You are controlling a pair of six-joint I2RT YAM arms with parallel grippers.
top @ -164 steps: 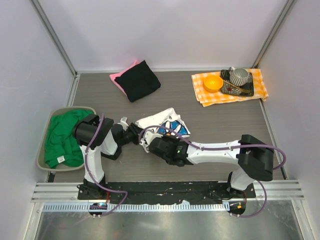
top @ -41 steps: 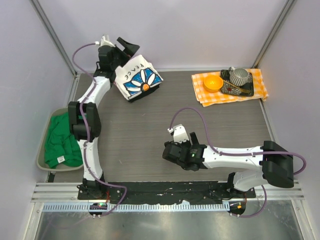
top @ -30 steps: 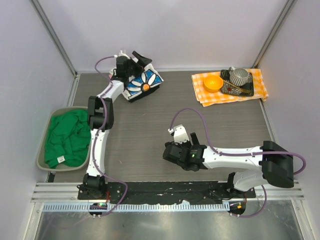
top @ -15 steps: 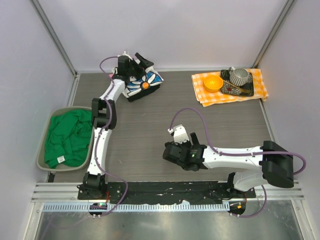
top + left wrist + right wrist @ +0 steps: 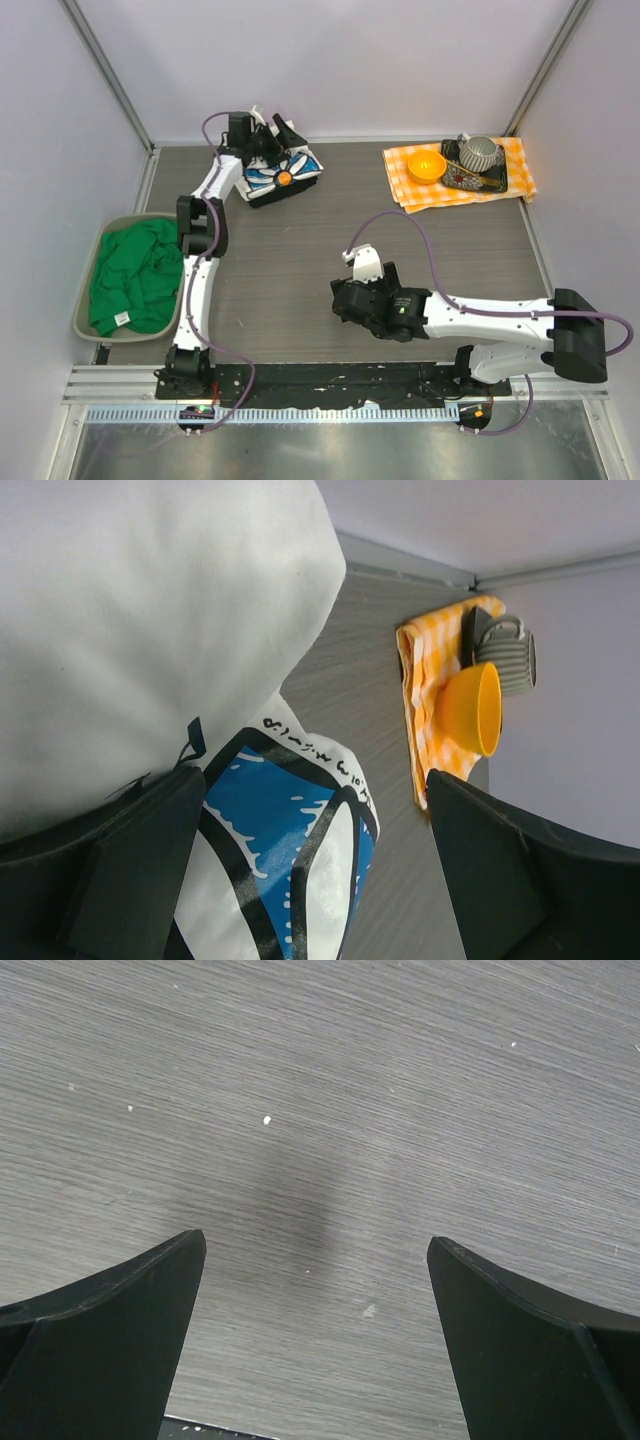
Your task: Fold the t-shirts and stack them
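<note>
The daisy-print tee [image 5: 287,170] lies folded at the far edge of the table [image 5: 300,250], towards the far-left corner, with its blue-and-white flower and orange centre facing up. A black tee [image 5: 268,198] shows as a dark strip under its near side. The left gripper [image 5: 272,133] is stretched out to that spot and sits over the far part of the folded tee, jaws spread wide and closed on nothing. In the left wrist view the 2 fingers [image 5: 130,870] stand well apart with white cloth and blue print filling the gap between them; whether they touch the fabric cannot be told.

The green tee [image 5: 130,275] lies crumpled in a grey tub [image 5: 100,230] at the left edge, well apart from both grippers. The right gripper [image 5: 343,300] hovers low over bare tabletop near the middle of the near edge, jaws spread, nothing between them.

In the far-right corner an orange-and-white checked cloth [image 5: 410,195] carries an orange bowl [image 5: 427,165] and a dark tray [image 5: 470,182] with a grey ribbed cup [image 5: 480,152]
</note>
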